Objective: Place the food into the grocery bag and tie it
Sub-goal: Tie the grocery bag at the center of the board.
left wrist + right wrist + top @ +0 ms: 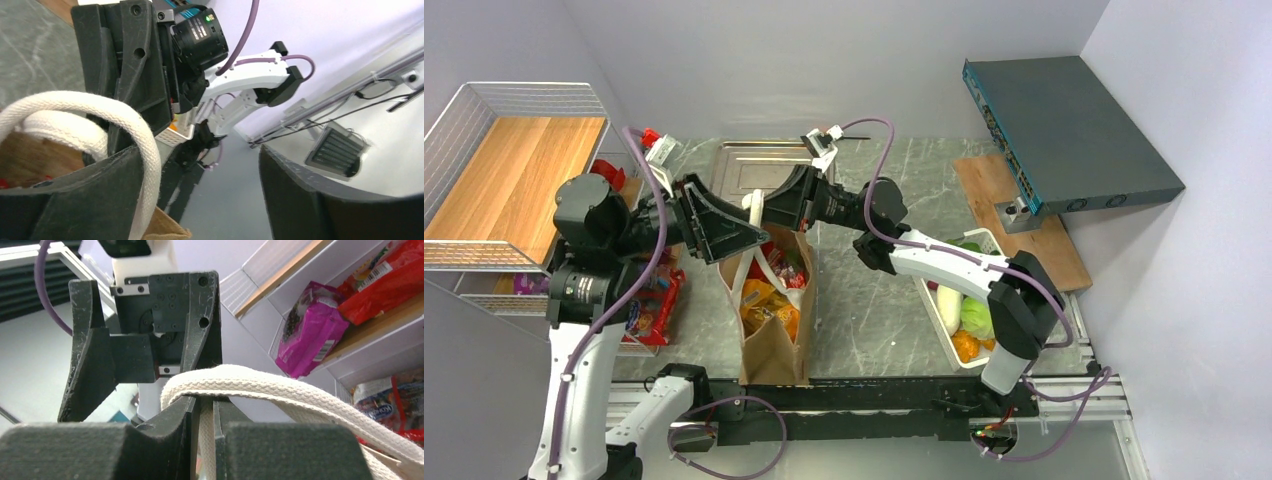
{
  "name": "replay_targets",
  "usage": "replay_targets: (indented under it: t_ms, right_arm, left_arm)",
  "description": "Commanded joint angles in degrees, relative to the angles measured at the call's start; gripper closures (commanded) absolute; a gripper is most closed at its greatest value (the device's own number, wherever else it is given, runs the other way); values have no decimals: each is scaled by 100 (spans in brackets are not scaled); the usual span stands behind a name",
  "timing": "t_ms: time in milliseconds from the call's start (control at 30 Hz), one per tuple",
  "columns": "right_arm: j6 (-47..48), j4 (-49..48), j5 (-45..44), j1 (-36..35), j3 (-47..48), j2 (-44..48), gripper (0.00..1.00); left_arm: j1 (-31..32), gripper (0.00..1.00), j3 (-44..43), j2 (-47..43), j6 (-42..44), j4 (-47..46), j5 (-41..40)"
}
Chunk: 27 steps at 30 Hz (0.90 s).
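The brown grocery bag stands upright at the table's middle. Shiny orange packets and a red packet show in its open top. My right gripper is above the bag and shut on one white handle strap. A second handle strap loops over its fingertips. My left gripper faces it with jaws wide open. A white handle loop drapes over its left finger. The left gripper holds nothing between its fingers.
A white plastic basket at the right holds a light green vegetable and other food. A wire shelf with snack packets stands at the left. A metal tray lies behind the bag. A blue-grey box sits on a wooden board.
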<state>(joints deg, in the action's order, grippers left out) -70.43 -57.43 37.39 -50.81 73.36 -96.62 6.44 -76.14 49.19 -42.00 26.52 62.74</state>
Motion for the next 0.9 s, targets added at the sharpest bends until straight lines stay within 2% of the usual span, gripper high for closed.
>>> replay_targets:
  t_ms: [0, 267, 467, 700, 800, 867]
  right_arm:
    - [-822, -2179, -1004, 108, 179, 61, 100]
    - [-1540, -2995, -1541, 185, 485, -276, 100]
    - [-1897, -3338, -1683, 200, 851, -535, 100]
    - [-2386, -3497, -1065, 237, 1116, -662, 100]
    - [-2569, -3549, -828, 307, 987, -528, 100]
    - [-2749, -3574, -700, 391, 880, -435, 100]
  left_arm:
    - [16, 3, -318, -37, 481, 758, -120]
    - [17, 1, -733, -199, 1071, 1955, -905]
    - [15, 1, -1316, -291, 1739, 2879, -1813]
    - [20, 1, -1548, -344, 2267, 2874, -2606]
    - [20, 1, -1597, -273, 2461, 2977, -3383]
    - [16, 1, -1348, -427, 2542, 2650, -3853]
